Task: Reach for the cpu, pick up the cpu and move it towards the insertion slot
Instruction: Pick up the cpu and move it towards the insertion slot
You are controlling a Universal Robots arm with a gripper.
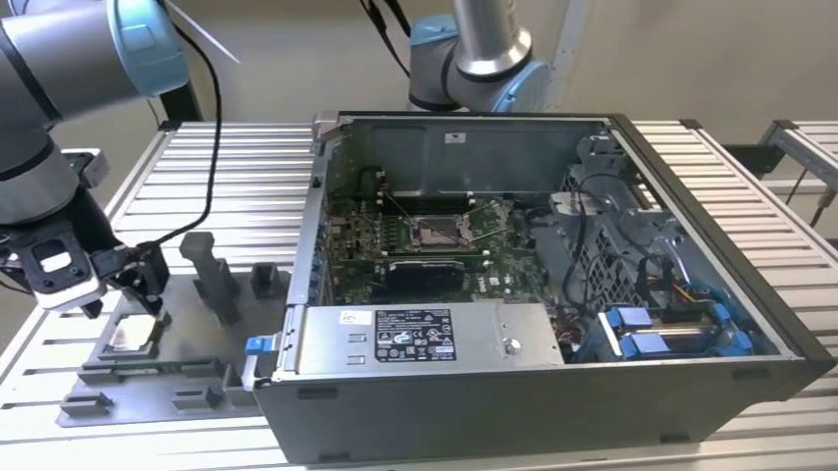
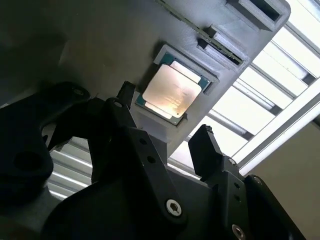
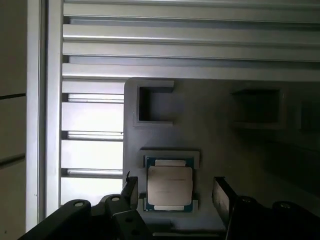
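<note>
Black fingers (image 3: 131, 189) of my pincer (image 3: 175, 194) stand spread in the first wrist view, one on each side of the cpu (image 3: 170, 186), just clear of it. The chip lies flat in a shallow pocket of the grey fixture (image 3: 210, 130): square, silvery top, thin greenish rim.

In the second wrist view its top glints. I judge it light, stiff, slick and delicate underneath, best pinched by two opposite edges.

In the exterior view the insertion slot (image 1: 439, 231) sits well apart, inside the computer case (image 1: 524, 412).

table: slatted metal table (image 1: 235, 157) | on it: grey fixture plate (image 1: 131, 394) | open computer case (image 1: 524, 417)
</note>
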